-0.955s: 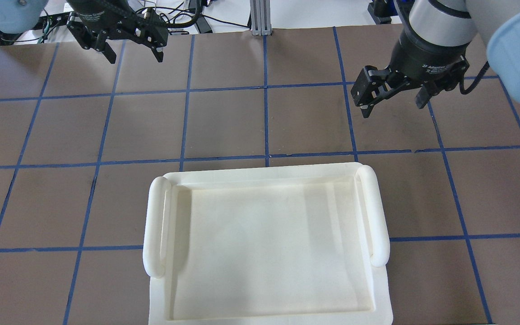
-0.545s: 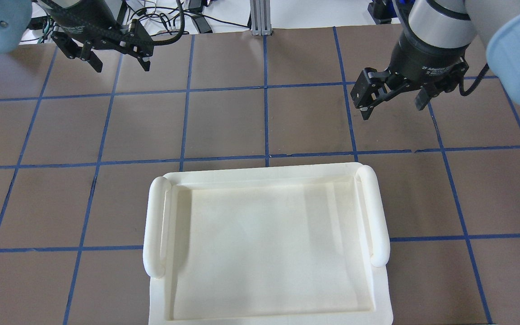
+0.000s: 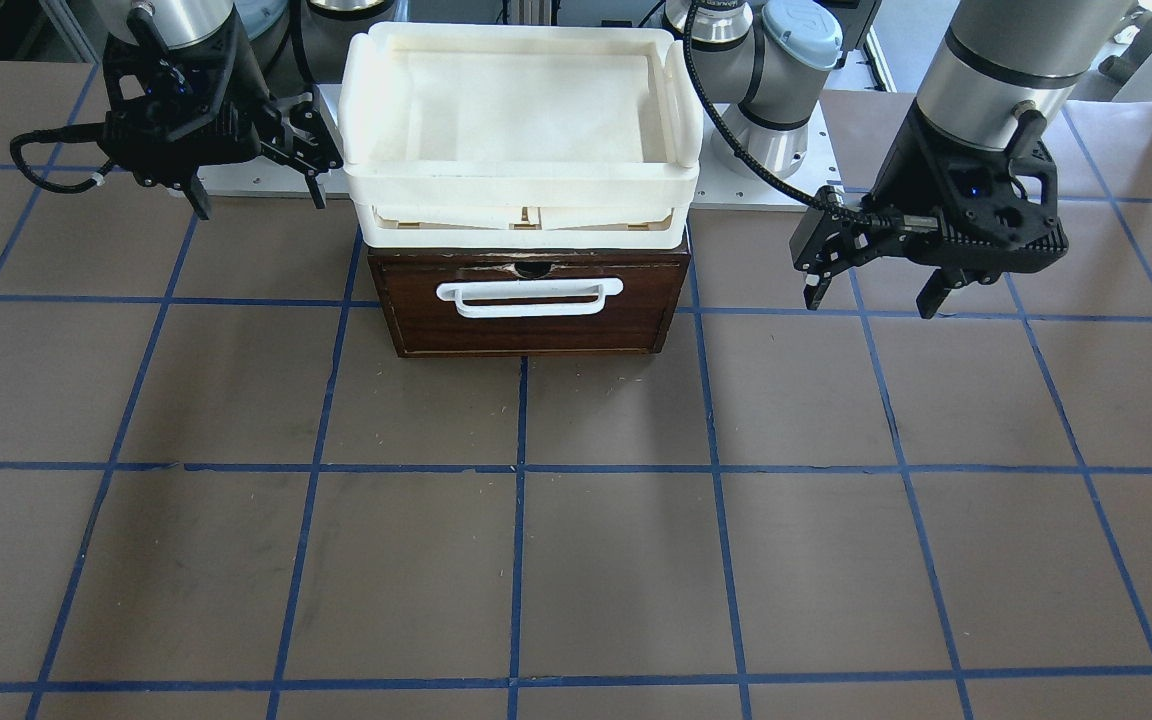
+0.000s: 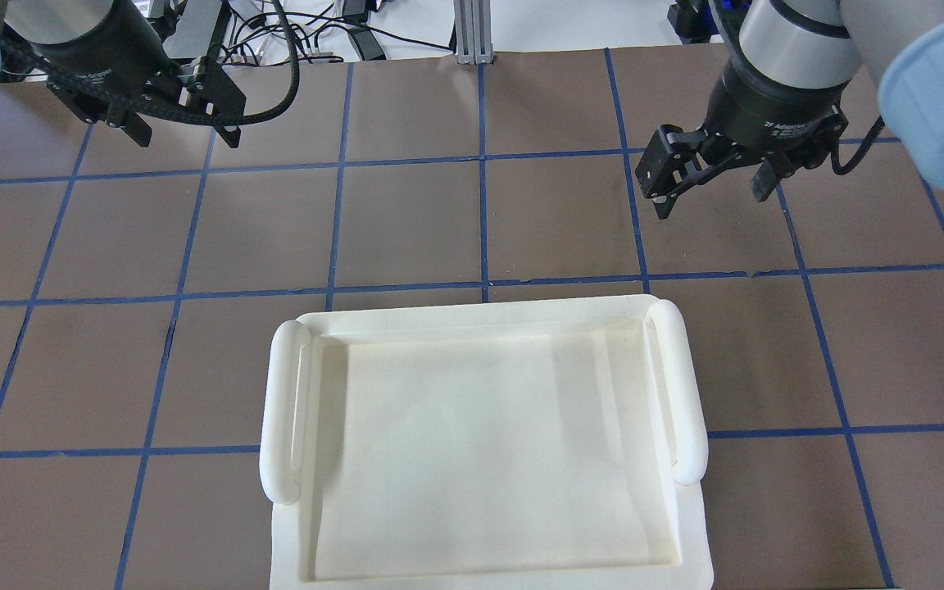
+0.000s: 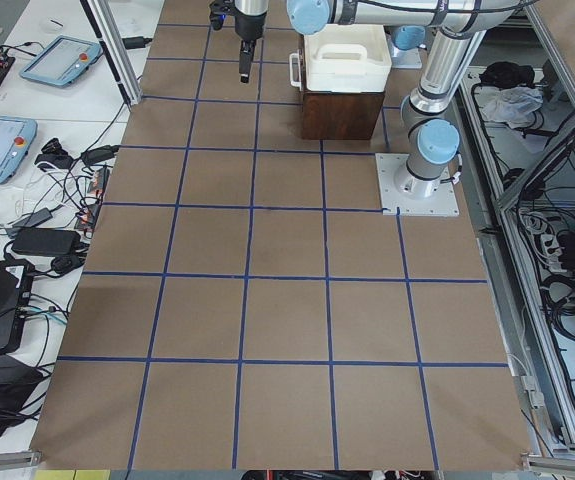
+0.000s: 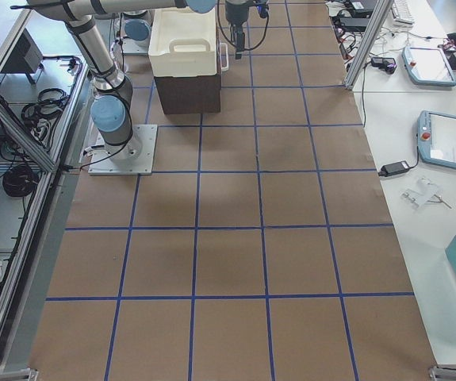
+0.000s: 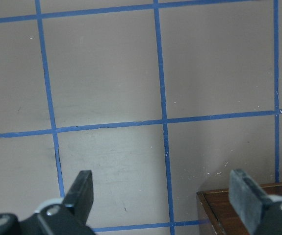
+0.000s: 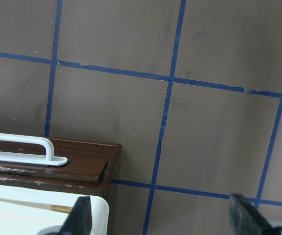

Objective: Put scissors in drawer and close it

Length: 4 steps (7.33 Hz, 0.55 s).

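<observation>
The drawer (image 3: 528, 320) has a dark brown front and a white bar handle (image 3: 528, 298), and it sits shut in its low wooden cabinet. The scissors show in no view. My left gripper (image 3: 871, 303) hangs open and empty above the table on the cabinet's left side; it also shows in the overhead view (image 4: 188, 141). My right gripper (image 3: 261, 207) is open and empty close beside the cabinet's other side, and shows in the overhead view (image 4: 713, 203). The right wrist view shows the drawer front (image 8: 77, 164) and its handle (image 8: 23, 149).
A cream-white plastic tray (image 4: 689, 393) (image 3: 376, 215) with rounded side handles rests on top of the cabinet. The cabinet's corner shows in the left wrist view (image 7: 219, 210). The brown table carries a blue tape grid. Cables and tablets lie beyond the far edge (image 5: 57, 60).
My left gripper has moved left across the far side of the table, still open. My right gripper has barely shifted. The tray is unchanged.
</observation>
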Motion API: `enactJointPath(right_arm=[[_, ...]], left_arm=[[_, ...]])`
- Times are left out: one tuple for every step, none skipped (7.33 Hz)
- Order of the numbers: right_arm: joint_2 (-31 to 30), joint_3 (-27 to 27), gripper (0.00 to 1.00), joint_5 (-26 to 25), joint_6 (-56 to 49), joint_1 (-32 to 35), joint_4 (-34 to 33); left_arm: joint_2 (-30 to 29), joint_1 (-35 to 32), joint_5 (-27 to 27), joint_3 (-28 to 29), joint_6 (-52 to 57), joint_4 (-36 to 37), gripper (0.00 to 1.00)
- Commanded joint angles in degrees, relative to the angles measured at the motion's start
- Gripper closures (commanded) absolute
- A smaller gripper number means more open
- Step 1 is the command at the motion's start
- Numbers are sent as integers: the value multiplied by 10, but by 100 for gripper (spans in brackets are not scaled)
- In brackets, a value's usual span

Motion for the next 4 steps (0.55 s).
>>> enactJointPath(right_arm=[[1,0,0,1,0,0,0],[1,0,0,3,9,1,-5],[1,-1,0,9,11,0,-5],[1,-3,0,9,13,-1,-6]], left_arm=[[10,2,1,-4,-25,-8,0],[10,5,1,-4,-25,-7,0],[10,9,1,-4,-25,-8,0],[11,9,3,-4,-24,-9,0]])
